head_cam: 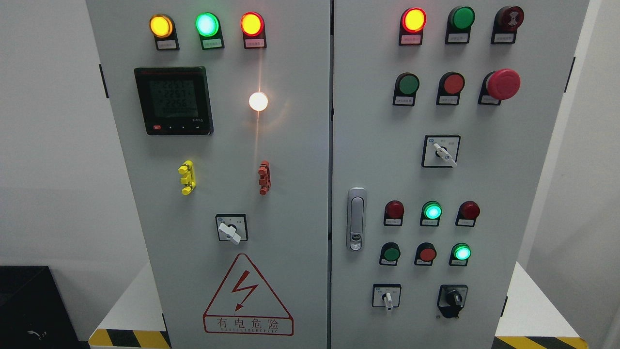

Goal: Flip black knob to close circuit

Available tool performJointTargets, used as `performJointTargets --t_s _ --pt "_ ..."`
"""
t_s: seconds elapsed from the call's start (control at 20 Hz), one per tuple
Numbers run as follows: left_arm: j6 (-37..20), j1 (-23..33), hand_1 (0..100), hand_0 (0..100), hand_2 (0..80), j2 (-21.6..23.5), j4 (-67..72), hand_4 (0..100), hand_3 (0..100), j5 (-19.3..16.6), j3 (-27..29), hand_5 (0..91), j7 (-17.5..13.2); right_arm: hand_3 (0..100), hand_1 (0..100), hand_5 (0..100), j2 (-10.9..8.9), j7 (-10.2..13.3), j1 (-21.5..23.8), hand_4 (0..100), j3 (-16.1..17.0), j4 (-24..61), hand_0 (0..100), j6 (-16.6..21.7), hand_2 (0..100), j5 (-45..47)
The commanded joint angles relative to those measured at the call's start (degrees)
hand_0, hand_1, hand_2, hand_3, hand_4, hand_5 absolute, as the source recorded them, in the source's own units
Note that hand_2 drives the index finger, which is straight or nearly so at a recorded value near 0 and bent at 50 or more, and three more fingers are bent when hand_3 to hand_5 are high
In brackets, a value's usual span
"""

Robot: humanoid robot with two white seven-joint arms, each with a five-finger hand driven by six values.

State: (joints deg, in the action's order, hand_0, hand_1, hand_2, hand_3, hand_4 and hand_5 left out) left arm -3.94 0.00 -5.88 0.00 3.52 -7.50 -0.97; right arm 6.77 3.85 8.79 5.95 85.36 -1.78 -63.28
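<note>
Evidently neither hand is in the frame, so whether they are released or clenched cannot be told, and nothing touches the panel. The black knob [454,297] sits at the lower right of the frame, on the right door of the grey cabinet [300,203], just right of a white-handled selector [387,298] and below a lit green lamp [462,252]. Controls are grouped in labelled rows, likely so each switch sits near its indicators. Judging by this, the flip has not begun.
</note>
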Motion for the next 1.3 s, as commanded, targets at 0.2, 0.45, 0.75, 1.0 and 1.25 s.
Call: performJointTargets --t_s 0.2,0.45,0.75,1.0,1.25 --pt "0.0 1.2 56 12 0.0 0.0 -1.3 0 0 0.0 0.0 0.0 0.0 100 0 93 0.17 -4.5 -2.7 88 -2.6 14.2 0 -4.6 82 -7.3" --pt "0.0 1.2 56 12 0.0 0.0 -1.3 0 0 0.0 0.0 0.0 0.0 100 2 93 0.35 -7.8 -3.9 89 -2.9 16.6 0 -8.8 82 -8.6" --pt "0.0 1.2 56 12 0.0 0.0 -1.3 0 0 0.0 -0.1 0.0 0.0 100 0 93 0.43 -9.7 -9.2 89 -2.5 16.3 0 -9.6 82 -10.5" --pt "0.0 1.2 56 12 0.0 0.0 -1.3 0 0 0.0 0.0 0.0 0.0 100 1 92 0.08 -12.6 -12.4 89 -2.9 15.4 0 -12.5 82 -11.6" --pt "0.0 1.2 56 12 0.0 0.1 -1.3 0 0 0.0 0.0 0.0 0.0 100 1 92 -0.36 -13.8 -14.8 89 -2.9 15.2 0 -13.0 82 -11.9"
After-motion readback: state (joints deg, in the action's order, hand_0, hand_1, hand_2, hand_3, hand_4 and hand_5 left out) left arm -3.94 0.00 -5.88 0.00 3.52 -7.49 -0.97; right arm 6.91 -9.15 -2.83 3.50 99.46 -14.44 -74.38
